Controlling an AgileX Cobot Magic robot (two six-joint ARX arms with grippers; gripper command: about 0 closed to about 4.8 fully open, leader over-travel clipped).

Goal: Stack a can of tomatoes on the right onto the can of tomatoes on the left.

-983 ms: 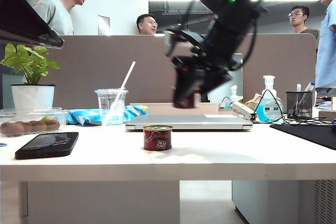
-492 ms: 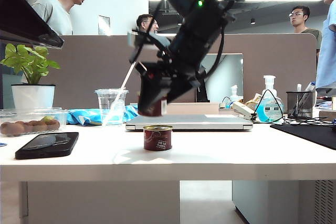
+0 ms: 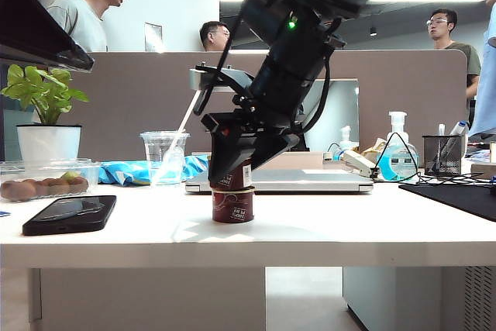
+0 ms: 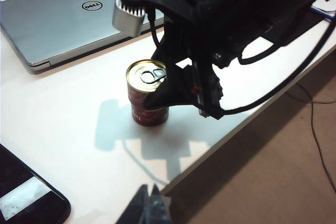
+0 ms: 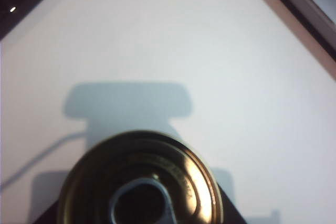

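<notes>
Cans of tomatoes, two. Lower can (image 3: 232,208) stands upright on the white table (image 3: 333,226), just in front of the closed laptop (image 3: 310,181). Upper can (image 3: 232,175) sits directly above the lower can, their rims meeting or nearly so; whether its weight already rests there cannot be told from the exterior view.

Right gripper (image 3: 231,170): reaches down from above the lower can, fingers closed on the upper can at its sides, leaving the gold pull-tab lid (image 4: 146,72) uncovered. The side hold probably keeps the upper can level and its base free to seat on the lower rim.

Left gripper (image 4: 149,208): only a dark tip shows in its wrist view, well apart from the lower can, toward the table's near edge; fingers shut, holding nothing. It appears parked clear of the stacking spot.

Phone (image 3: 70,213): flat on the table, well to the side of the lower can.

Status, judged: placement nearly complete; release not yet made.
</notes>
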